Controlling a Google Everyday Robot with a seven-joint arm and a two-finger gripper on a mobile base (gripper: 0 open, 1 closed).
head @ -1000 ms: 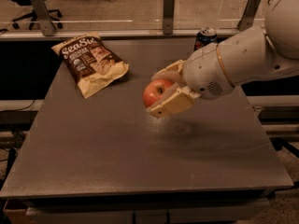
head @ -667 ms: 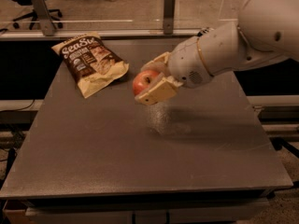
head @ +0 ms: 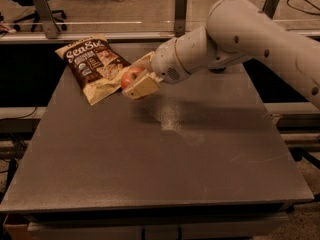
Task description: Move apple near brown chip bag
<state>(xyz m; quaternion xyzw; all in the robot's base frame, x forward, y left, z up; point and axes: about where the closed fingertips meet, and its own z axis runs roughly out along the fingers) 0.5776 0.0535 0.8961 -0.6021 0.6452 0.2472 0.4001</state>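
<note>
The red apple point(head: 130, 77) with a yellowish patch is held between the cream fingers of my gripper point(head: 134, 79), which is shut on it. The gripper holds it just above the table, right beside the lower right edge of the brown chip bag point(head: 95, 66). The bag lies flat at the table's back left, dark brown with cream edges and white lettering. My white arm point(head: 235, 34) reaches in from the upper right.
The grey table point(head: 165, 154) stretches toward the front and right. A rail with metal posts point(head: 180, 6) runs along the far edge. Office chairs stand on the floor behind it. The blue can is hidden behind my arm.
My gripper has carried the apple leftward and toward the back, from the table's middle to right beside the chip bag. The bag has not moved.
</note>
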